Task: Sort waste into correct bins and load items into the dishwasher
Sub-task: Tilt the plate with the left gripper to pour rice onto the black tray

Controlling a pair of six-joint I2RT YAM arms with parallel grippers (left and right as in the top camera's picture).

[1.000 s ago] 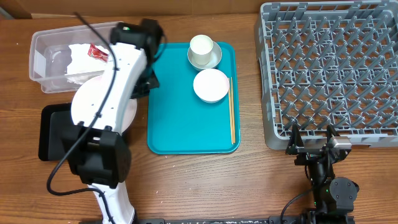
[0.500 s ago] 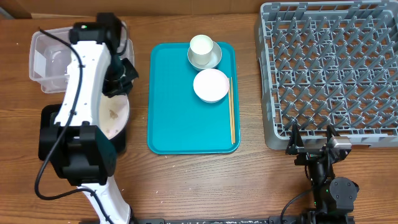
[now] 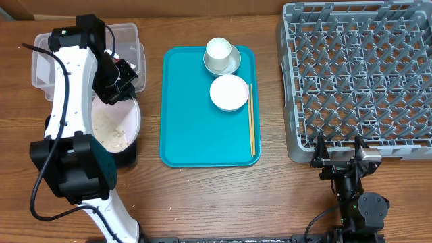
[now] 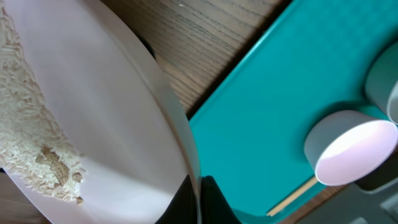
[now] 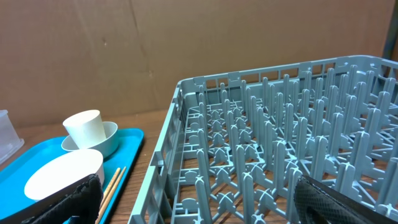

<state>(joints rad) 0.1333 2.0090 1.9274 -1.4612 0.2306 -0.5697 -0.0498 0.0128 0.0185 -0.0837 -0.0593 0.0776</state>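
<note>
The left pincer (image 4: 198, 200), clamped on the rim of the tilted round white plate (image 4: 106, 118) just below it, could spill loose white rice scraps (image 4: 31, 158) past the shallow black tray (image 3: 129, 158) onto the surface (image 3: 202, 196); the right pincer (image 3: 337, 145) stands apart.

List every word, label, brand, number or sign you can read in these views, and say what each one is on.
None: no word, number or sign can be read in any view.
The teal tray, grey dish rack, white plate, bowl and cup all show plain, unmarked surfaces.
</note>
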